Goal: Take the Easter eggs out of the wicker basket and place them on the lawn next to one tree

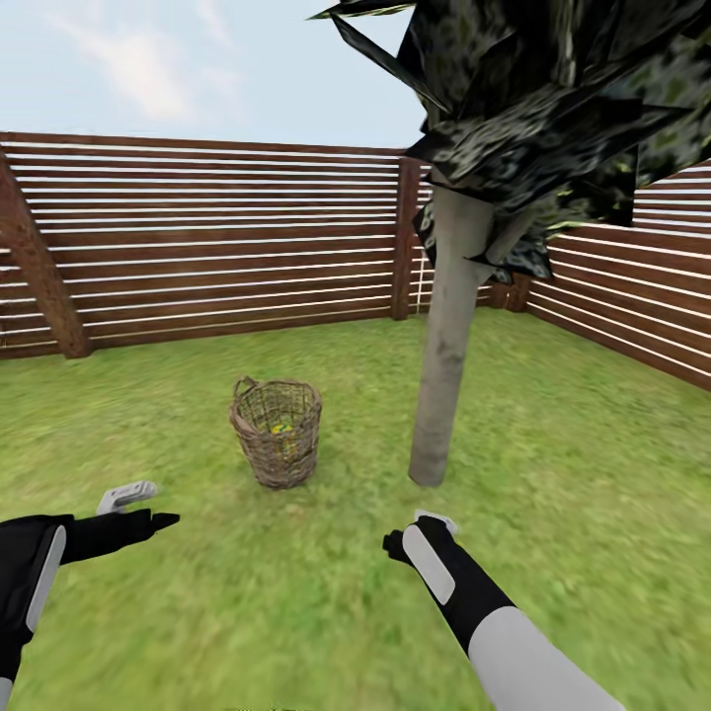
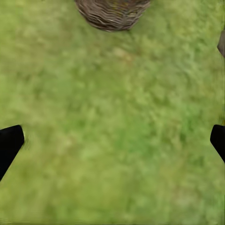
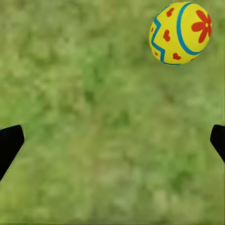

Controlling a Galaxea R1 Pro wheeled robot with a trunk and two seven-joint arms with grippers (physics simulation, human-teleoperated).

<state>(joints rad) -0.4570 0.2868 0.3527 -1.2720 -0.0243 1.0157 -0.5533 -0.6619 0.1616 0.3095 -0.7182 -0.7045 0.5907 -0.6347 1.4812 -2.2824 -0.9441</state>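
A grassy garden is lying inside a brown slatted fence [image 1: 217,247]. A wicker basket [image 1: 277,432] is standing upright on the lawn [image 1: 592,464], with yellow showing faintly through its weave; how many eggs are inside is too blurred to tell. Just to its right a tree [image 1: 449,326] is rising on a smooth grey trunk, its dark foliage cut off by the top edge of the head view.

The left tool [image 1: 138,506] is hovering above the grass, nearer the robot than the basket and to its left. In the left wrist view its dark fingertips [image 2: 10,143] are sitting at opposite edges, spread wide with nothing between them, and the basket's base is cut off at the far edge.

The right tool [image 1: 420,528] is hovering near the foot of the trunk, on the robot's side. In the right wrist view its fingertips [image 3: 9,140] are likewise wide apart and empty. One egg [image 3: 180,33] is lying on the grass beyond them, off toward one finger, touching neither.
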